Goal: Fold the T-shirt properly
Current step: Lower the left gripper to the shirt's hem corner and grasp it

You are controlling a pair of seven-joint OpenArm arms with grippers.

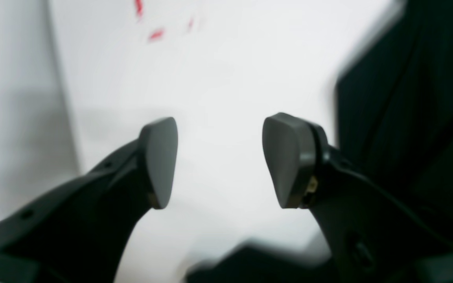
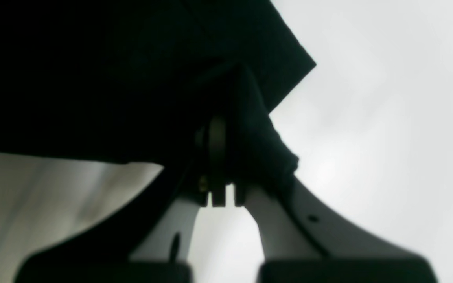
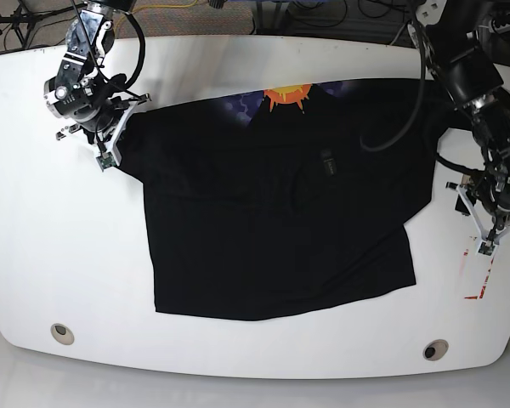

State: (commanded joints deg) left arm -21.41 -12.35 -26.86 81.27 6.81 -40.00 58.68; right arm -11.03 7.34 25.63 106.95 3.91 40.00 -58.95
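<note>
T-shirt (image 3: 280, 229): black, spread mostly flat across the middle of the white counter (image 3: 238, 357); looks partly folded, since the emoji and purple graphic show only as a strip at the upper edge of the cloth in the base view.
Progress: early to middle by my guess; the body is still one wide slab, and the remaining folds and squaring up are not done.
My right end effector (image 2: 222, 157): clamped on a bunch of the black cloth, at the shirt's upper left corner in the base view.
My left end effector (image 1: 220, 161): fingers apart, nothing between them, hanging over bare counter just off the shirt's right edge.
Left to do: I'd say grab the shirt's right edge with my left end effector first, while the right keeps holding its corner in place.
Hard to see: the left wrist view is blurred; the right wrist view is mostly dark cloth, so I can't tell how many layers I'm pinching.
Red marks (image 3: 480, 285): on the counter at lower right, too small to read.
</note>
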